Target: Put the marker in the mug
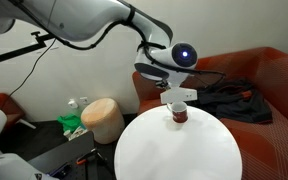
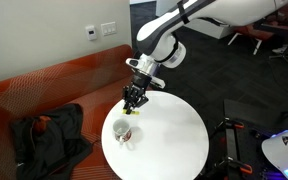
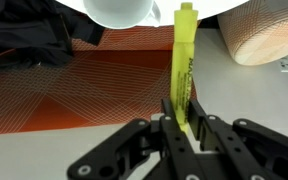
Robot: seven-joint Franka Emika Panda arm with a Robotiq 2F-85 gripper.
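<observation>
**Marker pinched near the mug at the couch-side edge**

The mug stands close to the edge of the round white table, on the side next to the red couch. From the mug, the wide white top runs on to the middle and the other edges, so that is where I have room to move. On the mug's side the room is tight, because the couch is just past that edge. A dark heap of cloth lies on the couch near the table. In an exterior view a tan stool stands on the floor off another edge, apart from the table.

The tabletop is smooth and plain white. The floor is dark carpet. The wall behind the couch is pale.

The gripper is pinching the marker. Its black fingers press on the marker's near end from both sides. The yellow-green stick pokes straight out past them. In the wrist view its far tip sits just beside the mug's whitish rim. In both exterior views the gripper hangs near the mug and points down at a slant. The tip is not inside the mug or touching it.
</observation>
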